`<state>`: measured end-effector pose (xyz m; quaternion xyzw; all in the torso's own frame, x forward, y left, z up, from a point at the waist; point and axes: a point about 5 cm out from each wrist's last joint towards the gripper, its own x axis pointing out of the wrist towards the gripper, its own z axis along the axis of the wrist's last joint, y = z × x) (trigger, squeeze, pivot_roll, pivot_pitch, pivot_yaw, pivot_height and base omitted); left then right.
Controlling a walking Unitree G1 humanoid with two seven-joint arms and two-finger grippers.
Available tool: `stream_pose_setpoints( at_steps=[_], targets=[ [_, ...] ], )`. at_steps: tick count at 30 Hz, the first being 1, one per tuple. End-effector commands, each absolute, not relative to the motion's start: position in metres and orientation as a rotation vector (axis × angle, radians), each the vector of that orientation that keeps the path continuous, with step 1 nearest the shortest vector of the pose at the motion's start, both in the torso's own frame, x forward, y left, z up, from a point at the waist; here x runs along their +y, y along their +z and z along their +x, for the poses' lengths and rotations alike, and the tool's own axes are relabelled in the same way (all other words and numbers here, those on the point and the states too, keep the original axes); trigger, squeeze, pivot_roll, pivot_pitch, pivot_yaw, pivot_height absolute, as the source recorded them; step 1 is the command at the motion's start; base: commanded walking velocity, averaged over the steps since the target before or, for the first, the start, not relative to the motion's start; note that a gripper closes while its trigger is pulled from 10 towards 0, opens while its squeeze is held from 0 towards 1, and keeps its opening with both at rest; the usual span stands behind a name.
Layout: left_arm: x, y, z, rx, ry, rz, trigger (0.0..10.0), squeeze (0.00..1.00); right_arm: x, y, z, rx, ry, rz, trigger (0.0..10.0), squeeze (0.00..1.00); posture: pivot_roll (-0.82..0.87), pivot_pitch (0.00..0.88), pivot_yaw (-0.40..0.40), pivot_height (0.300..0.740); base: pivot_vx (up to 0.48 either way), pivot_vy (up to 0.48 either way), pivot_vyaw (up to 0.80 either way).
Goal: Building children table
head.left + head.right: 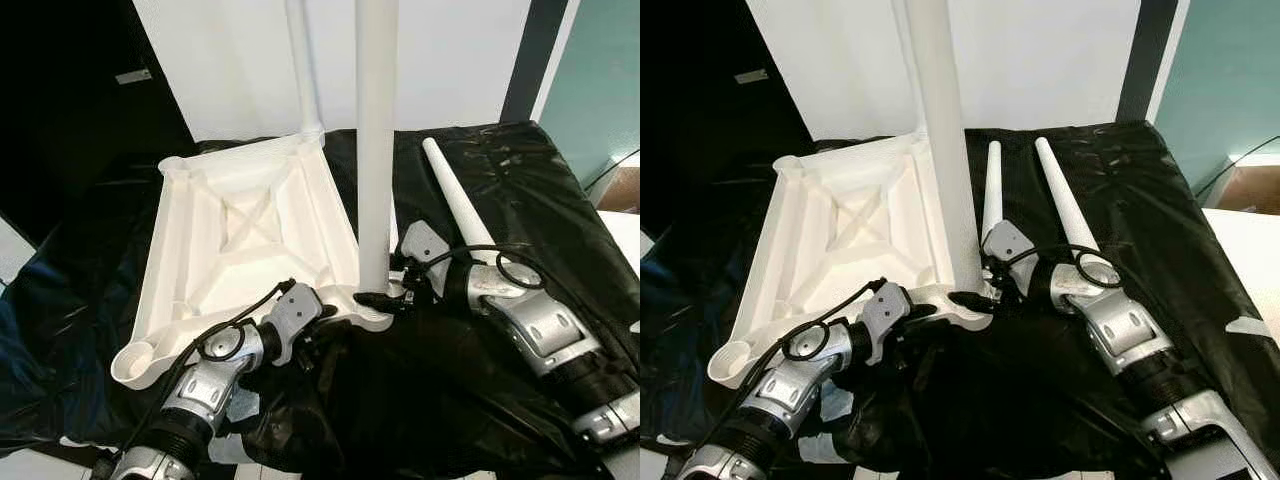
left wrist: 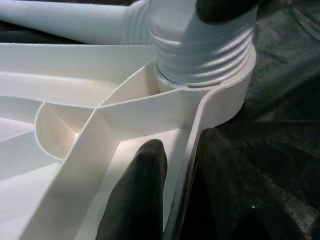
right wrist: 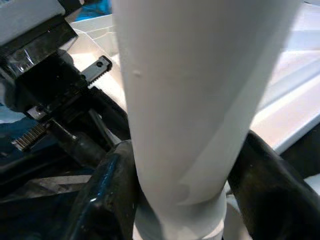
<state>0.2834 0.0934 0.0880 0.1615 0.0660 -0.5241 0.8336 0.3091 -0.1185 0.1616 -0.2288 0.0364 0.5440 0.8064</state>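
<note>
Gripping the near rim of the tabletop (image 1: 240, 235), the left end effector (image 1: 318, 308) is closed on that thin wall: in the left wrist view one black finger (image 2: 137, 195) lies inside the rim and the other outside it, on the black sheet (image 1: 480, 400). The tabletop is white plastic, upside down, its ribbed underside facing up with an X of braces at the middle, and it rests on the sheet that covers the counter.

Just beside the left end effector, at the tabletop's near right corner, an upright leg (image 1: 377, 150) stands in its round socket; the left wrist view shows the leg's threaded base seated there. The right end effector (image 1: 385, 298) is clamped around this leg just above the socket, its two black fingers pressed against either side of the white tube in the right wrist view.

Right of the tabletop, a loose leg (image 1: 458, 205) lies on the sheet, tapering away from the robot; the right eye view shows a second loose leg (image 1: 992, 195) beside it.

At the tabletop's far right corner another leg (image 1: 303, 65) stands upright.
</note>
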Motion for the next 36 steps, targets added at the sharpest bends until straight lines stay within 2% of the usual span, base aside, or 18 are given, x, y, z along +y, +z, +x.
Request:
stream_pose_setpoints(
  at_steps=[1,6,12,14,19,27,28,36],
  targets=[
    [0.098,0.074,0.273,0.21,-1.155,0.362,10.0,0.0,-0.13,0.159,0.318,0.115,1.099,-0.544,0.0,0.0,0.02,0.0,0.12,0.74,0.0,0.0,0.0],
    [0.099,0.073,0.272,0.212,-1.146,0.358,10.0,0.0,-0.135,0.154,0.315,0.146,1.095,-0.515,0.0,0.0,0.02,0.0,0.113,0.74,0.0,0.0,0.0],
    [0.099,0.071,0.27,0.216,-1.143,0.353,10.0,0.0,-0.13,0.134,0.302,0.247,1.013,-0.34,0.0,0.0,0.02,0.0,0.108,0.74,0.0,0.0,0.0],
    [0.098,0.071,0.27,0.217,-1.148,0.351,10.0,0.0,-0.12,0.124,0.302,0.306,0.867,-0.184,0.0,0.0,0.02,0.0,0.109,0.74,0.0,0.0,0.0],
    [0.096,0.071,0.271,0.216,-1.156,0.352,10.0,0.0,-0.099,0.123,0.297,0.352,0.793,-0.078,0.0,0.0,0.0,0.0,0.117,0.74,0.0,0.0,0.0],
    [0.094,0.072,0.272,0.214,-1.164,0.357,10.0,0.0,-0.065,0.136,0.287,0.26,0.852,-0.179,0.0,0.0,0.0,0.0,0.115,0.74,0.0,0.0,0.0],
    [0.093,0.072,0.273,0.213,-1.163,0.356,10.0,0.0,-0.064,0.138,0.287,0.236,0.859,-0.195,1.7,0.0,0.01,0.0,0.109,0.74,0.0,0.0,0.0],
    [0.093,0.072,0.273,0.213,-1.163,0.356,10.0,0.0,-0.064,0.138,0.287,0.236,0.859,-0.195,1.7,0.0,0.01,0.0,0.109,0.74,0.0,0.0,0.0]
  ],
)
